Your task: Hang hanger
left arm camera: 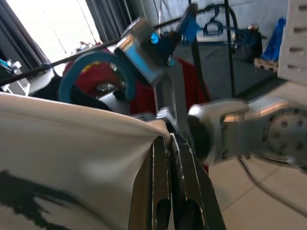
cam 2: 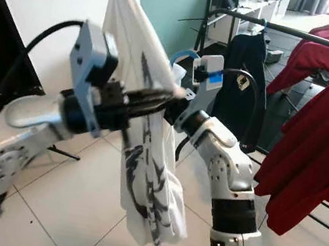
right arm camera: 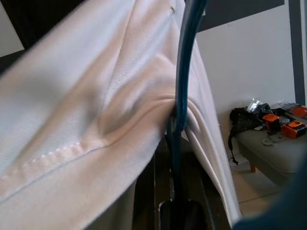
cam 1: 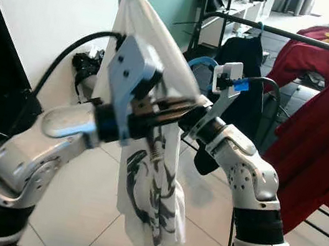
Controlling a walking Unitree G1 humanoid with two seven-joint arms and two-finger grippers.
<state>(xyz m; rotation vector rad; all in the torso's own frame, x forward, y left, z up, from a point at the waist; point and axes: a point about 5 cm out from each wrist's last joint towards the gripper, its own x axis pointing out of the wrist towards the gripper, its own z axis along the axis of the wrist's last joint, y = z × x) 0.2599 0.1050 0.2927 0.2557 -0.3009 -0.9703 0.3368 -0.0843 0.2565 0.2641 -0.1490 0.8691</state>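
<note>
The step in hand looks like pulling the shirt onto the hanger: a blue plastic hanger (cam 1: 201, 63) being dressed with a white T-shirt printed with a black dragon-like figure (cam 1: 149, 177) is held up in the air between both arms, short of the black metal clothes rail (cam 1: 305, 38). The left gripper (cam 1: 176, 107) has its jaws pressed together on the shirt's shoulder fabric; the right gripper (right arm camera: 175, 143) has its jaws closed on the hanger's blue stem at the collar. The hanger's long axis tilts steeply, one shoulder peaking high, the hook curling toward the rail. Next, I judge, the hook must be lifted over the rail, beside the dark red shirt (cam 1: 318, 149), then released.
</note>
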